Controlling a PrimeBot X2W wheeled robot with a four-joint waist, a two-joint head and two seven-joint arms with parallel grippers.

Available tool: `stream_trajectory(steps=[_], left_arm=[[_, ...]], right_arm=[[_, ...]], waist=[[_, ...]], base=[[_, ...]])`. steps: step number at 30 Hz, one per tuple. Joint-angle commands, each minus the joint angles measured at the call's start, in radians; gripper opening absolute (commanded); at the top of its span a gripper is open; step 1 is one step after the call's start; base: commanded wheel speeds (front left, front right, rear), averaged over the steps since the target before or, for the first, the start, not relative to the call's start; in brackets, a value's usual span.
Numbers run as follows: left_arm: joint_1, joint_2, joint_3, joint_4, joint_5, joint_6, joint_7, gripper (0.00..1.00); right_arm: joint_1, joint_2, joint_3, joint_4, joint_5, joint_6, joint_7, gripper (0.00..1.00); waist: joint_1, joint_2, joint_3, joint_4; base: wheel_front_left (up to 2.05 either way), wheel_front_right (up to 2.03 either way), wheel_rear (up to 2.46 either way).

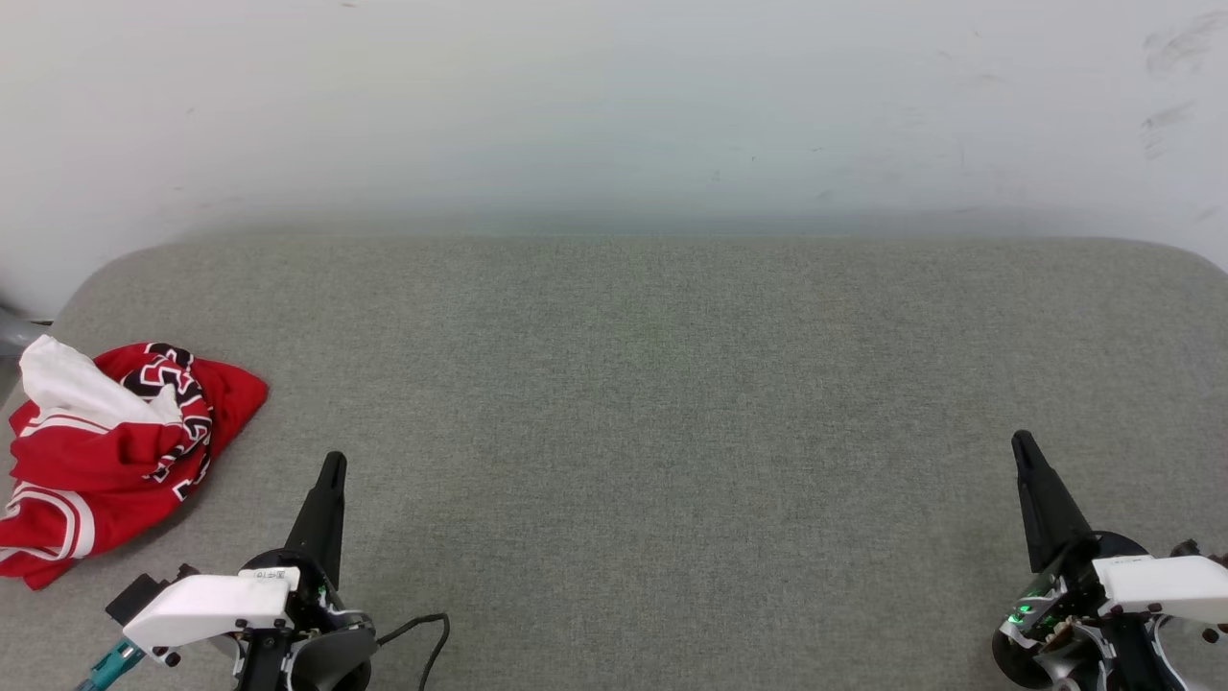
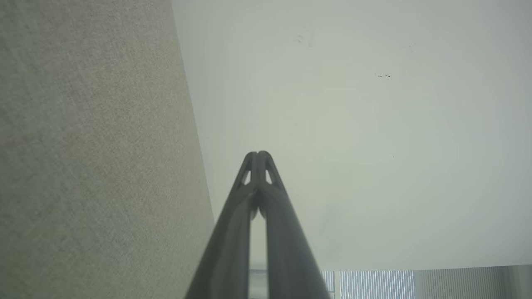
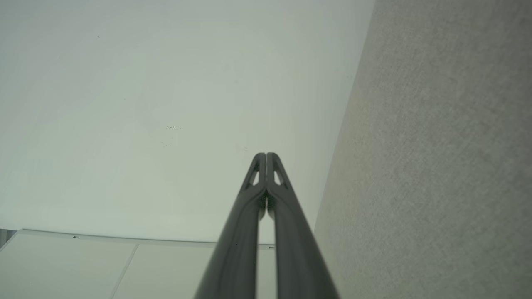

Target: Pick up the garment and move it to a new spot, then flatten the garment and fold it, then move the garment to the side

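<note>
The garment [image 1: 110, 451] lies crumpled in a heap at the far left of the grey fabric-covered table [image 1: 672, 384], red with a white sleeve on top and black white-outlined lettering showing. My left gripper [image 1: 333, 463] is shut and empty, just right of the heap near the front edge. My right gripper [image 1: 1022, 441] is shut and empty at the lower right, far from the garment. In the left wrist view the left gripper [image 2: 258, 154] has its tips pressed together against a pale wall. In the right wrist view the right gripper [image 3: 266, 155] looks the same.
A pale wall [image 1: 614, 106] rises right behind the table. A black cable [image 1: 427, 638] loops by my left wrist. The table's rounded back corners show at left and right. A grey object [image 1: 14, 331] pokes in at the left edge.
</note>
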Motion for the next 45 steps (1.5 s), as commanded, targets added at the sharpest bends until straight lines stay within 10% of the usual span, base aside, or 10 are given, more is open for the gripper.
stream_trajectory(steps=[1, 19, 20, 45], left_arm=[[-0.008, -0.002, 0.004, 0.000, 0.003, -0.003, 0.003, 0.00], [-0.008, -0.002, 0.003, 0.000, 0.002, -0.003, 0.002, 0.00], [0.000, 0.000, 0.000, 0.000, 0.000, 0.000, 0.000, 1.00], [0.027, -0.002, 0.014, -0.063, 0.289, 0.032, -0.112, 1.00]], right_arm=[[-0.012, 0.005, 0.000, 0.001, -0.005, -0.001, 0.001, 0.00], [-0.012, 0.005, 0.000, 0.001, -0.005, -0.001, 0.001, 0.00], [0.000, 0.000, 0.000, 0.000, 0.000, 0.000, 0.000, 1.00], [0.044, 0.001, -0.010, -0.065, -0.334, 0.000, -0.111, 1.00]], waist=[[0.0000, -0.0001, 0.000, 0.000], [0.0000, -0.0001, 0.000, 0.000], [0.0000, -0.0001, 0.000, 0.000], [0.0000, -0.0001, 0.004, 0.001]], base=[[0.00, 0.00, 0.00], [0.00, 0.00, 0.00], [0.00, 0.00, 0.00], [0.00, 0.00, 0.00]])
